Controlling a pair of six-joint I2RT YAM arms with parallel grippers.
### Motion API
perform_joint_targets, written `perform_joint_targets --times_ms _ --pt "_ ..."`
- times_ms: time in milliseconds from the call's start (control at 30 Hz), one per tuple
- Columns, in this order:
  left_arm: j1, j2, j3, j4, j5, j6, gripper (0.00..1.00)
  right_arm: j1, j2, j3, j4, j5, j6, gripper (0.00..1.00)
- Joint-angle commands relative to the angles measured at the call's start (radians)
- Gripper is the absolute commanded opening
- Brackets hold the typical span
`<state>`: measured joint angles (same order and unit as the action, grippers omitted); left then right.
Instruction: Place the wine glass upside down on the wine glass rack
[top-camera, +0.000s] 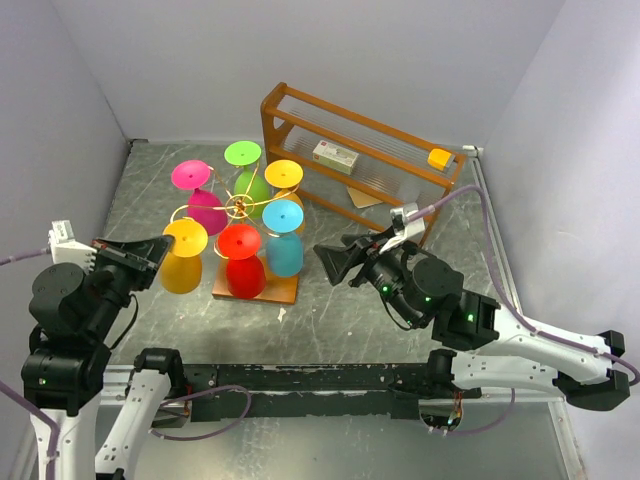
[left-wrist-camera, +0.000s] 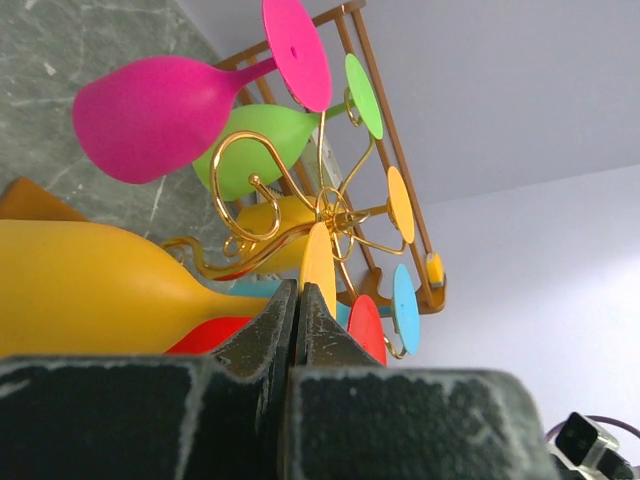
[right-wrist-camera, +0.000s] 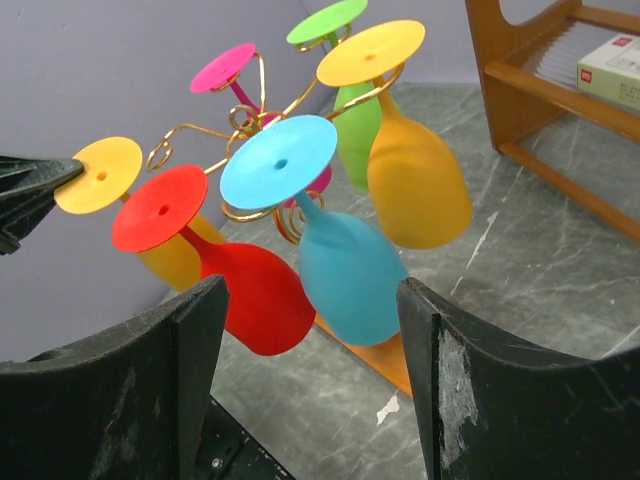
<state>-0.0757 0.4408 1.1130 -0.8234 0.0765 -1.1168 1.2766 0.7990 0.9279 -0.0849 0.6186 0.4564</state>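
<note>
Top view, wine glasses: six, all bowl-down, five hanging on the wine glass rack (top-camera: 240, 207) and the yellow one held in the left gripper: pink wine glass (top-camera: 207, 212), green wine glass (top-camera: 250, 186), amber wine glass (top-camera: 283, 174), blue wine glass (top-camera: 285, 252), red wine glass (top-camera: 245, 275) and yellow wine glass (top-camera: 181, 272).
Top view, rack: one, gold wire on a wooden base, standing on the marble table (top-camera: 330, 315) in front of one wooden shelf (top-camera: 300, 110).
Top view, shelf contents: one small box (top-camera: 335, 155) and one orange block (top-camera: 439, 158).
Top view, left gripper (top-camera: 163, 245): jaws pressed together, tips pinching the edge of the yellow wine glass's foot.
Top view, right gripper (top-camera: 328, 265): jaws spread wide with nothing in them, near the blue wine glass but apart from it.
Left wrist view, left gripper (left-wrist-camera: 298, 290): both jaws meet with no gap; the yellow foot's edge is pinched at the tips.
Left wrist view, glasses: six feet countable around the gold scrolls.
Right wrist view, right gripper (right-wrist-camera: 310, 288): two fingers (right-wrist-camera: 150, 390) far apart, empty, the blue and red glasses beyond them.
Right wrist view, yellow wine glass: its foot meets the left gripper's tip at the frame's left edge.
</note>
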Motion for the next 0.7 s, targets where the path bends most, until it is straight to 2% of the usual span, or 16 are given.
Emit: perform_joint_targets --times_ms 0,400,667 --pt "-0.006 0.021 -0.036 0.116 0.077 -0.067 0.07 0.0 -0.014 -0.015 -0.018 0.015 0.048 0.68" --pt "-0.006 0.049 -0.13 0.292 0.118 -0.187 0.07 0.001 -0.011 -0.036 -0.034 -0.022 0.118 0.67" --pt "-0.006 0.079 -0.153 0.367 0.078 -0.206 0.07 0.0 -0.029 -0.061 -0.04 -0.041 0.172 0.65"
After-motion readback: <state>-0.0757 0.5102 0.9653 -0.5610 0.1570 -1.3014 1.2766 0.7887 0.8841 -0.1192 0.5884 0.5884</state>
